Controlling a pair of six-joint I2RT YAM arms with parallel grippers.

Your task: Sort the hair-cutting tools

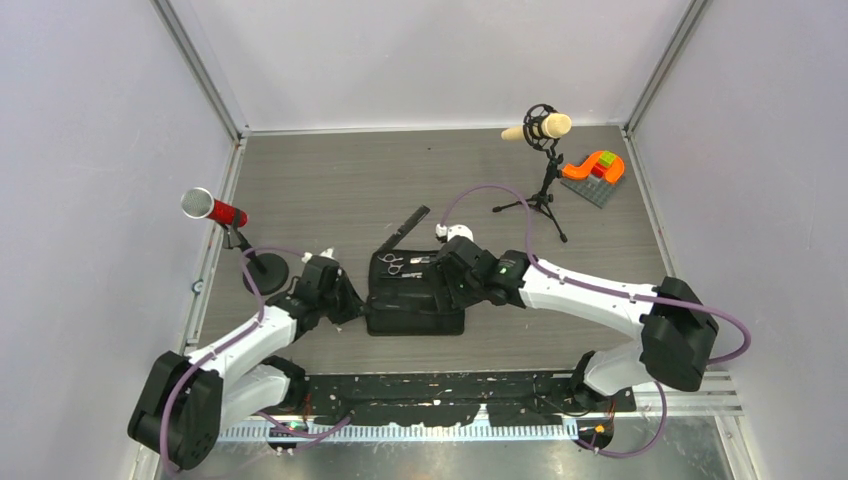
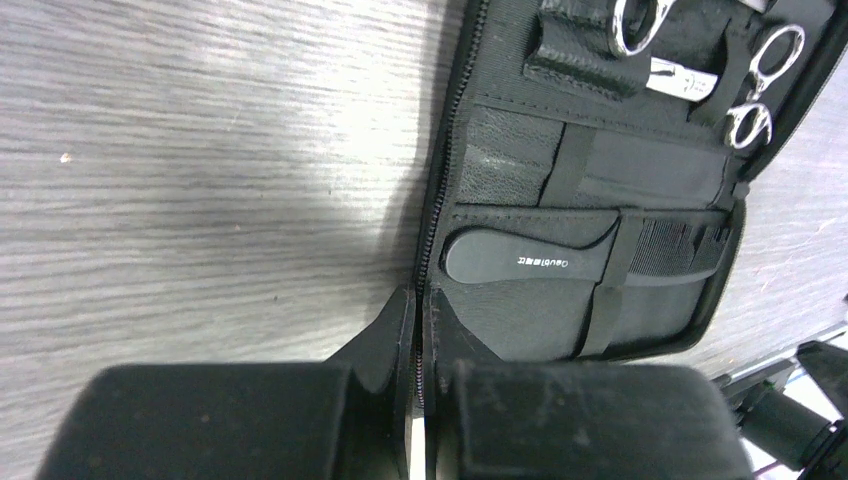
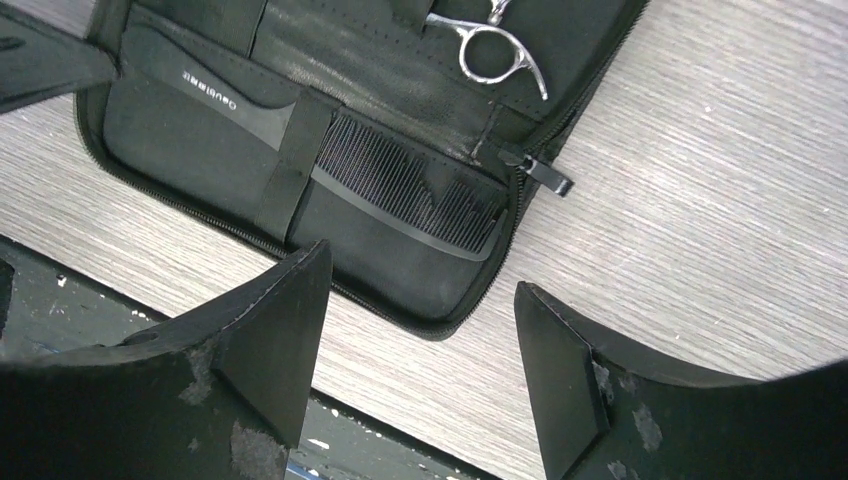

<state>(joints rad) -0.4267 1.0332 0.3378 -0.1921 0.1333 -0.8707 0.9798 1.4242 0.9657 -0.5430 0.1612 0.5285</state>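
Comb (image 2: 530,262), white printed logo, strapped in case (image 2: 640,165)

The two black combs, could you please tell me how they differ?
The strapped comb sits under an elastic band inside the open case; the loose comb lies on the table beyond it. The strapped comb runs along the case's near edge; the loose comb lies slanted. Both are slim and black.

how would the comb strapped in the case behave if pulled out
The comb looks thin and flat, so probably light and fairly stiff. Its smooth plastic may slip in the fingers. The strap across it would likely drag, perhaps tugging the soft case along.
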